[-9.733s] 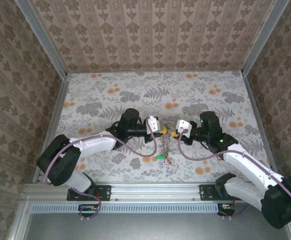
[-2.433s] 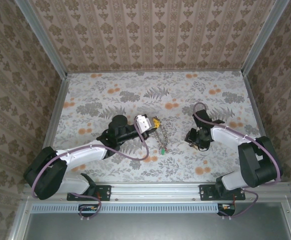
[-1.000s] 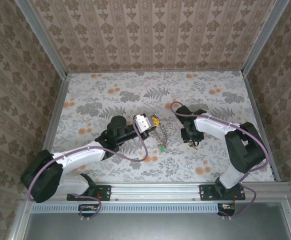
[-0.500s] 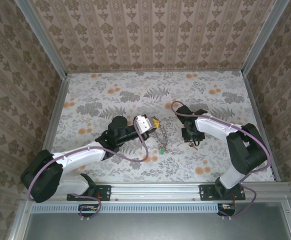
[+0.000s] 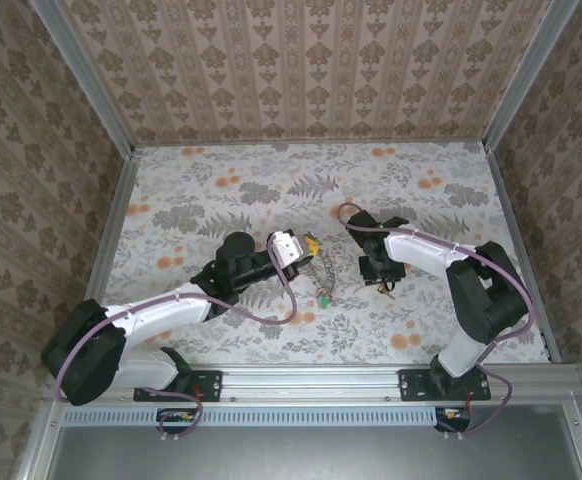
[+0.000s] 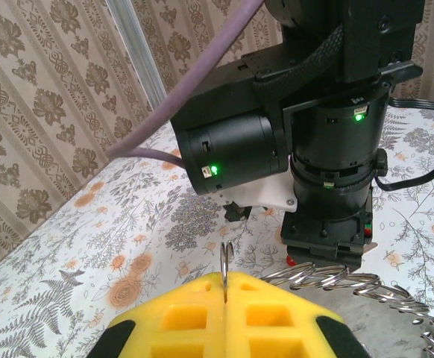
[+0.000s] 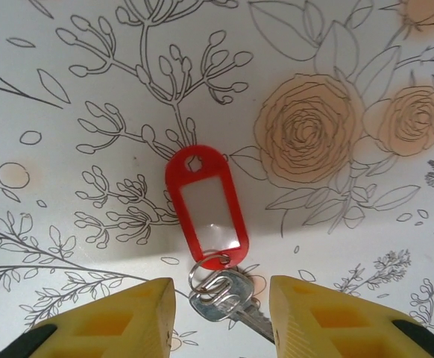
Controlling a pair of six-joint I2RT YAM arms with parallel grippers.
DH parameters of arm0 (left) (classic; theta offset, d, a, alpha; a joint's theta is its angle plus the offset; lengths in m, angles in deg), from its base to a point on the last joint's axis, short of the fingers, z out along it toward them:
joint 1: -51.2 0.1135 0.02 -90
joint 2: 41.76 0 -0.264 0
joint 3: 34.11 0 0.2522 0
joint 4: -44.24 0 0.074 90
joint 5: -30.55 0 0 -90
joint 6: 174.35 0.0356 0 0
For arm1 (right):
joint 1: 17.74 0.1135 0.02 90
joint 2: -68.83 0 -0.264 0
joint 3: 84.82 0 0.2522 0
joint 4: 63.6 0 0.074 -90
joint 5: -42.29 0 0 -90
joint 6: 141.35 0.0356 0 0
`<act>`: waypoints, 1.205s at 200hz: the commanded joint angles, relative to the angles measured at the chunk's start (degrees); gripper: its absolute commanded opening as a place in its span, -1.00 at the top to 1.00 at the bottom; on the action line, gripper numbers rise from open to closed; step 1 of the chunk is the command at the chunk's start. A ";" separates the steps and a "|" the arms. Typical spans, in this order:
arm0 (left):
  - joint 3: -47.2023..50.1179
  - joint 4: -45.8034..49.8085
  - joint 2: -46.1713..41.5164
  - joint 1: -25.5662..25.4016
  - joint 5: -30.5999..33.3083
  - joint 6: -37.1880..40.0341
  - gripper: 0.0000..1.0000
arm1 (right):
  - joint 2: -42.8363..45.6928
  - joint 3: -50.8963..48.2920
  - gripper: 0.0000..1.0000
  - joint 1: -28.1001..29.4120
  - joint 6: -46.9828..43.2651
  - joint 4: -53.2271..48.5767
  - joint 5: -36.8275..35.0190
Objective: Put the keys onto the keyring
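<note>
Floral table (image 5: 221, 180). Left gripper (image 5: 306, 245) at table centre: pads pressed together, pinching keyring (image 5: 321, 268); ring trails nearward, green-tagged key (image 5: 324, 299) at near end. Right gripper (image 7: 221, 294) just right of keyring, pointing down: jaws wide, straddling red-tagged key (image 7: 204, 212) flat on table.

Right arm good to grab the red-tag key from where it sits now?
Probably yes. The right gripper is open and hangs just above the red-tag key, straddling its metal end. The key lies flat on the table with nothing in between.
</note>
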State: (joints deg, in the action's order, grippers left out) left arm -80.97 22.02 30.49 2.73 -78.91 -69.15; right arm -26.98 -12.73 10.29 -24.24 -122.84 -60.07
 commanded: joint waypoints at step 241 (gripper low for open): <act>-0.82 -1.16 -2.33 -1.10 1.10 0.86 1.00 | 0.23 -1.23 0.82 -0.41 -0.04 1.41 -0.28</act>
State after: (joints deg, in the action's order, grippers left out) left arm -80.97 22.67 29.83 2.06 -78.02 -69.15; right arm -29.18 -12.76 10.42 -24.20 -121.15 -60.16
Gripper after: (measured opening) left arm 0.043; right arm 0.096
